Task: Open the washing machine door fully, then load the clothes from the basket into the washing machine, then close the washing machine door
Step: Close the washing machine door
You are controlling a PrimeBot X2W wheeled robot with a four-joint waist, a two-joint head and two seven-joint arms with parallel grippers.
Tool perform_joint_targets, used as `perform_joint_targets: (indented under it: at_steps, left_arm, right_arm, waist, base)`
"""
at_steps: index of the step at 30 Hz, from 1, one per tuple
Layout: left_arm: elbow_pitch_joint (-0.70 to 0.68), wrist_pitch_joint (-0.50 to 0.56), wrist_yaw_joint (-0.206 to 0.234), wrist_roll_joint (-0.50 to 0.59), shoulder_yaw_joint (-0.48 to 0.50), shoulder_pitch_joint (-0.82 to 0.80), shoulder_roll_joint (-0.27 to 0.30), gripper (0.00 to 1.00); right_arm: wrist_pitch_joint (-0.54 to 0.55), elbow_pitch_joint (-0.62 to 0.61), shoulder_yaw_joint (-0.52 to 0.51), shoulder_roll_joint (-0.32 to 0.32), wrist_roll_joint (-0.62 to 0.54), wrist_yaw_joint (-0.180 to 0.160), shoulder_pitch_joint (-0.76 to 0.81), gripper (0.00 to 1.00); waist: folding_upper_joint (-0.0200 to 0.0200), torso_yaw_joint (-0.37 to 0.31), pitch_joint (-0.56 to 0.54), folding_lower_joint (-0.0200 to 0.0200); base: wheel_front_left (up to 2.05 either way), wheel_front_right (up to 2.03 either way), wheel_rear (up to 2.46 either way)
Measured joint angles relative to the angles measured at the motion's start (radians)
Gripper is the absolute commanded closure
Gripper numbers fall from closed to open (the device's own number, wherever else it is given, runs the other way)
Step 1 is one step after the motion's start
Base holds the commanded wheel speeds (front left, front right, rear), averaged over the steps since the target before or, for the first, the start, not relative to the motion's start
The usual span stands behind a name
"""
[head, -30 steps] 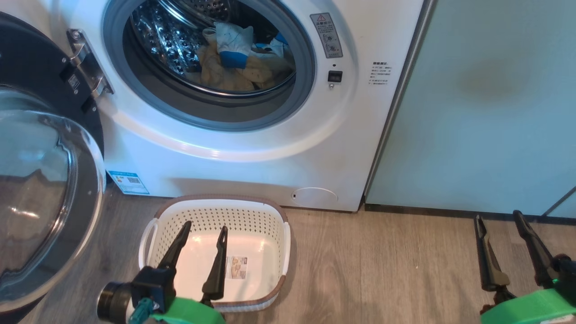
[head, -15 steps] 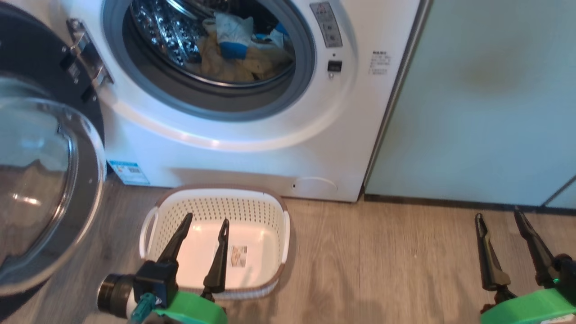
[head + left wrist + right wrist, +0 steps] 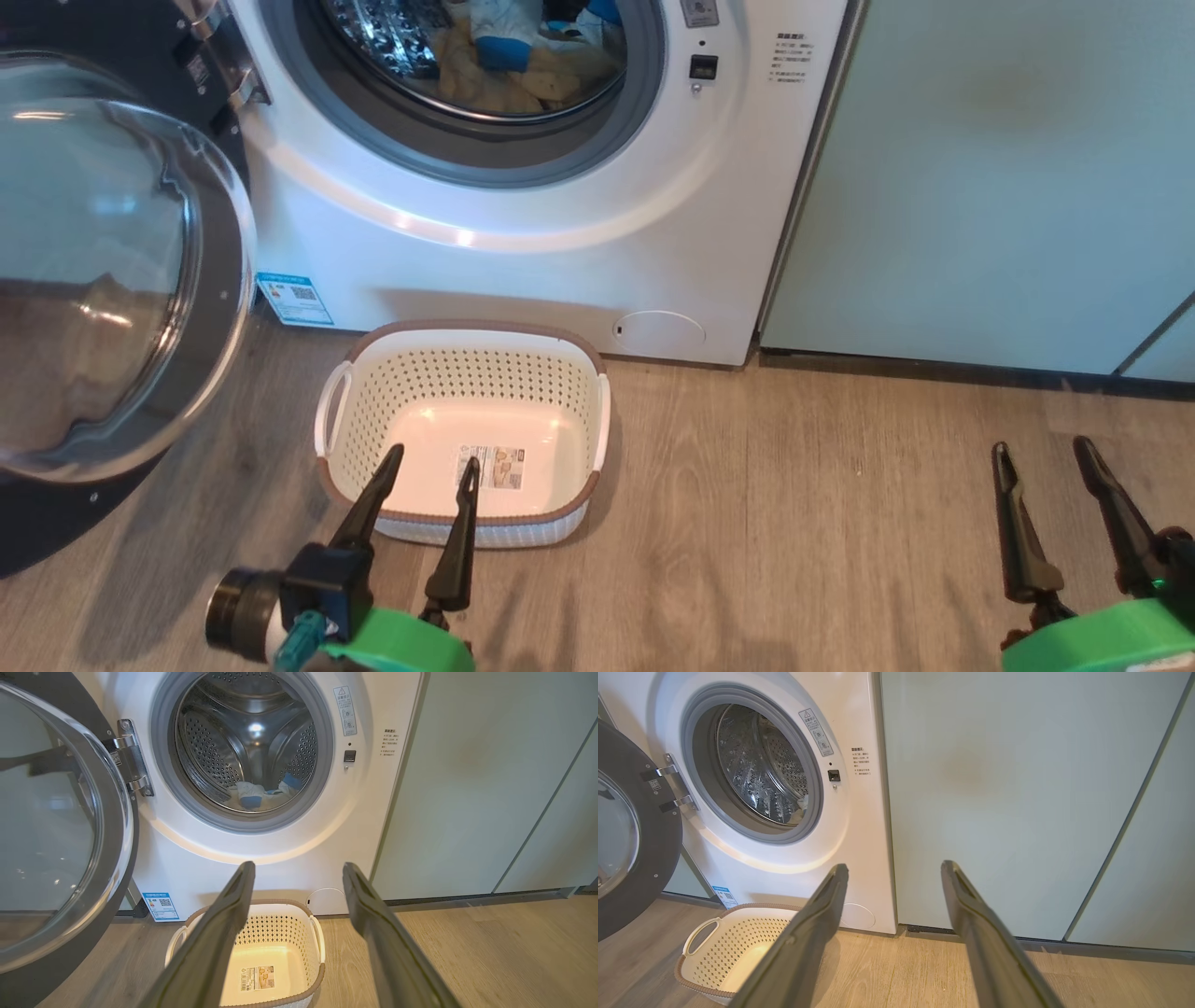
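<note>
The white washing machine point(image 3: 523, 261) stands with its round black-rimmed door point(image 3: 103, 280) swung wide to the left. Pale yellow clothes point(image 3: 523, 79) with blue trim lie in the drum, also as clothes point(image 3: 257, 798) in the left wrist view. In front on the floor sits the cream basket point(image 3: 467, 373), holding just a paper label point(image 3: 493, 467). My left gripper point(image 3: 431, 455) is open, its tips over the basket's near rim. My right gripper point(image 3: 1041, 448) is open above the floor at the right, nothing between its fingers point(image 3: 817, 924).
Pale green cabinet panels point(image 3: 1008, 187) stand right of the machine. Wood floor point(image 3: 794, 523) stretches between the basket and my right gripper. The open door point(image 3: 56, 826) juts out over the floor at the left.
I have moved back, so machine and basket sit higher in view. Both grippers stay open, and the left gripper's tips now lie nearer the basket's front rim.
</note>
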Motion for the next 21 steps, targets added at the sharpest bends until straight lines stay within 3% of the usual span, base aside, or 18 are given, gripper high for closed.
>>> perform_joint_targets:
  at_steps: [21]
  left_arm:
    - [0.007,0.0,0.0,-0.001,-0.012,-0.004,-0.003,0.0]
  right_arm:
    - [0.0,0.002,-0.016,0.002,0.0,0.0,0.002,0.0]
  waist:
    - [0.0,0.046,-0.008,0.0001]
  base:
    - [-0.04,0.04,0.0]
